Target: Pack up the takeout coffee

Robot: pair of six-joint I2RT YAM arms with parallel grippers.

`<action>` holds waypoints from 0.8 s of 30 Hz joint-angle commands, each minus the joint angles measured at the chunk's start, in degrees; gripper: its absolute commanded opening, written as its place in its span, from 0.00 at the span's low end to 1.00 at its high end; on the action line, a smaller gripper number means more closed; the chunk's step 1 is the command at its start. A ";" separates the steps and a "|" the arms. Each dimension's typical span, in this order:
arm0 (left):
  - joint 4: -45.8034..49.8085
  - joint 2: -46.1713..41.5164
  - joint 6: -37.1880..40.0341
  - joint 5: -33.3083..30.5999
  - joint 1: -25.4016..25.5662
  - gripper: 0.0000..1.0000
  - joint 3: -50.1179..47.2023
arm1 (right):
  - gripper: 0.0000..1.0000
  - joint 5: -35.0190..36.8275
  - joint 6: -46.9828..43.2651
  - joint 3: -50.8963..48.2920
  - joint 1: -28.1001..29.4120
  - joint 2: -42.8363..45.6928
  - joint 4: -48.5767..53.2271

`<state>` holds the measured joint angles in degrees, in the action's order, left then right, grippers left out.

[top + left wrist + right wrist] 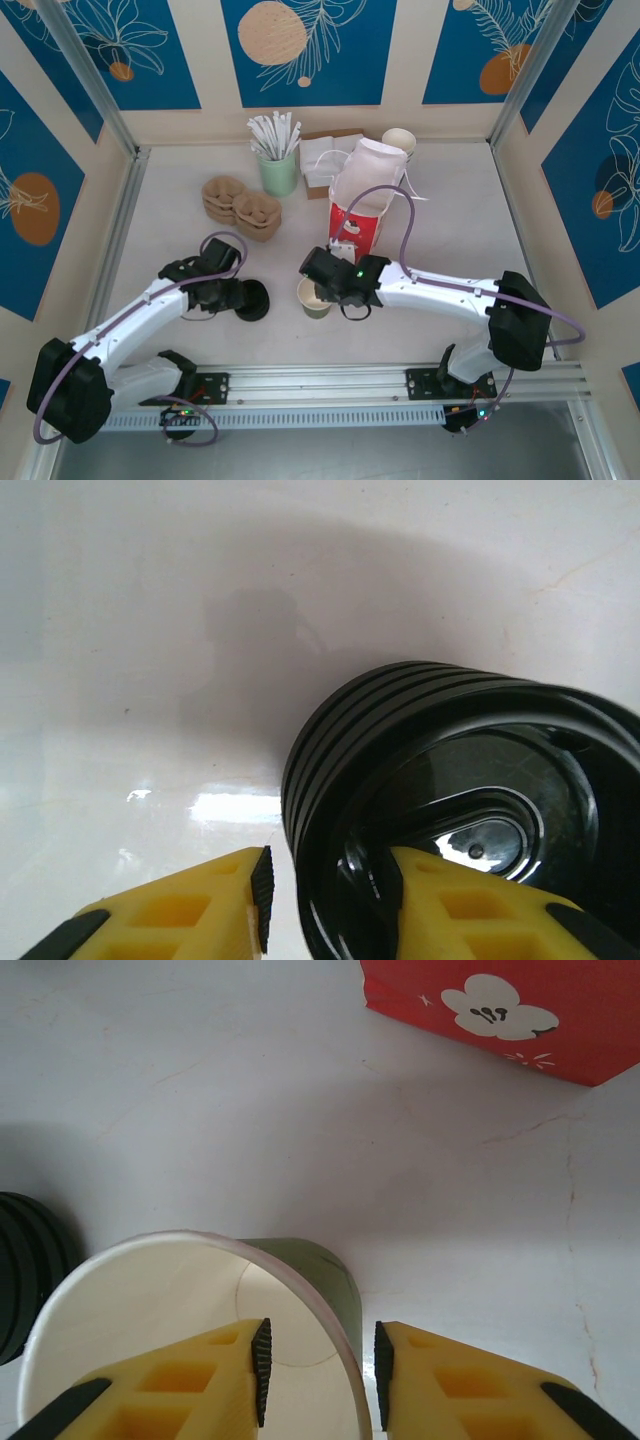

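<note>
One paper cup point(313, 299) stands near the middle of the table point(450, 210), just right of a stack of black lids point(253, 300) and in front of the red-and-white bag point(357, 228); greenish outside, cream inside, top open.

Cup's near rim is cut off in the right wrist view; lid stack is ribbed and glossy, several deep, exact count hard to make out, lower edge cut off in the left wrist view; bag is only a red corner with a white flower print in the right wrist view.

Left gripper point(328, 885) is at the stack, fingers a little apart; one pad outside the top lid's rim, the other over its inside; cannot tell whether the pads press.

Right gripper point(320, 1360) is at the cup, gap narrow; one finger inside, one outside, cup wall between them with slack; not clamped.
</note>
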<state>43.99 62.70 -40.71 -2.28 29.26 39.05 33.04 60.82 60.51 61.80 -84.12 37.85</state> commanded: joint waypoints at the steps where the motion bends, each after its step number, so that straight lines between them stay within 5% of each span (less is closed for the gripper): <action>1: 2.95 -1.07 -1.28 -2.81 1.03 0.36 1.87 | 0.37 1.52 -0.32 1.96 -0.31 2.26 2.12; 14: 2.98 -0.22 -1.40 -3.16 2.03 0.23 2.92 | 0.37 2.53 -0.72 1.81 -0.66 5.85 3.77; 24: 2.25 0.75 -1.35 -2.74 2.52 0.22 3.05 | 0.37 2.83 -0.47 1.54 -0.81 7.83 4.38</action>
<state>45.47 62.87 -41.69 -4.60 30.94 40.88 33.93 60.18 60.86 61.36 -77.95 40.88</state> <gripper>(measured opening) 0.221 0.374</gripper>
